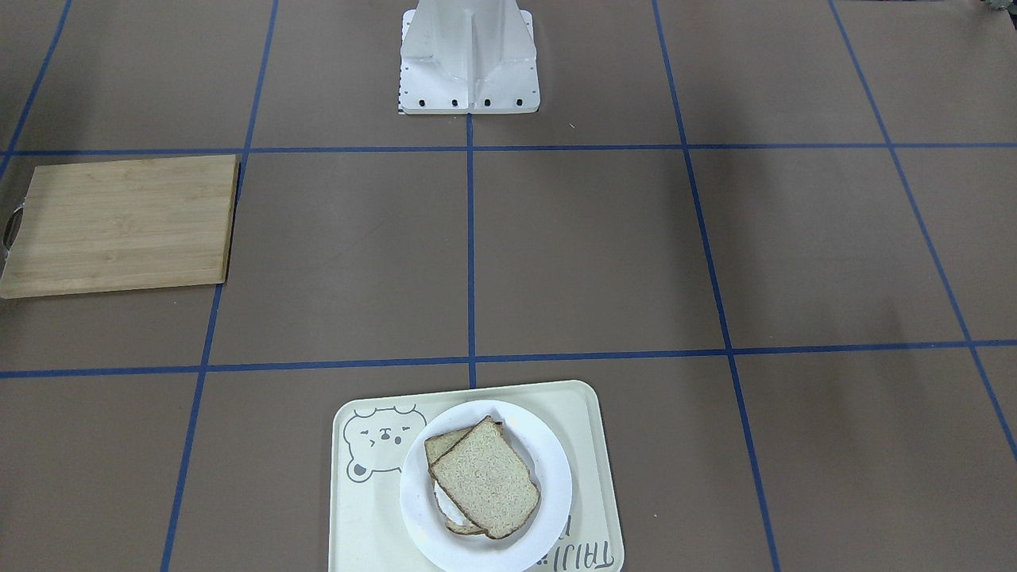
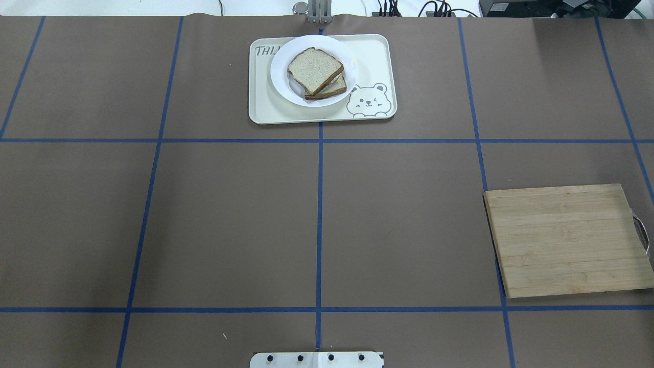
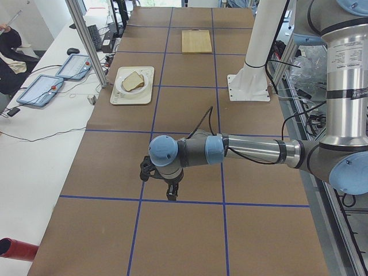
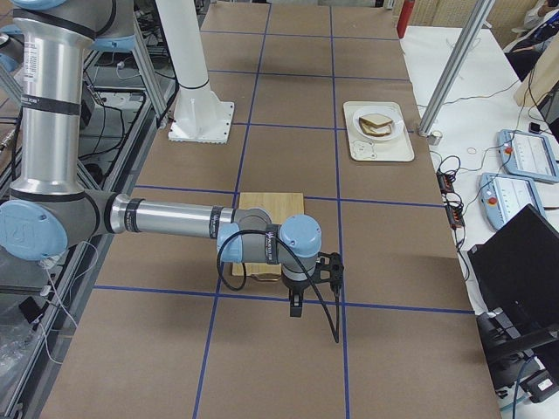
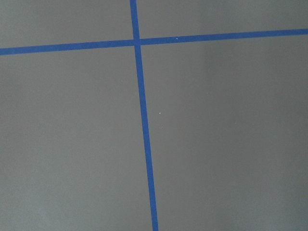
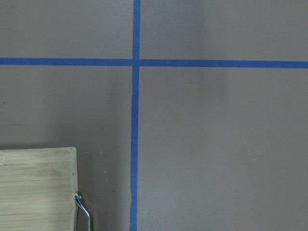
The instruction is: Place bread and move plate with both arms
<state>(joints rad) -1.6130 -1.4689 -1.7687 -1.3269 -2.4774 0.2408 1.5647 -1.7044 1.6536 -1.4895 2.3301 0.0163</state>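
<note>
Status check, all places referenced to the tray (image 1: 589, 429).

- I am reading the plate (image 1: 558, 477) as sitting on the tray, filling the half away from the bear print and overlapping the lettering.
- The bread (image 1: 486, 477) is lying flat on the plate, on top of a second slice (image 1: 438, 445) that is peeking out on the bear-print side. A white sliver is showing between the two, probably egg.
- Judgement: both steps are looking finished, bread placed and plate resting on the tray. I am seeing nothing left to do beyond confirming the stack is stable.
- Orientation: the bread is sitting turned against the tray's edges, with one corner aiming toward the robot's base block (image 1: 469, 63). The slice is near square, so I am treating the long axis as weak. In the front-facing view it is running roughly from the bear print toward the lettering.
- The left gripper (image 3: 171, 194) and right gripper (image 4: 297, 307) are both hanging over the table well apart from the tray, at opposite table ends. Only the side cameras are catching them, so I cannot tell whether the fingers are apart or together. Neither is touching anything of the task.
- The cutting board (image 1: 119, 226) is lying bare, well apart from the tray.
</note>
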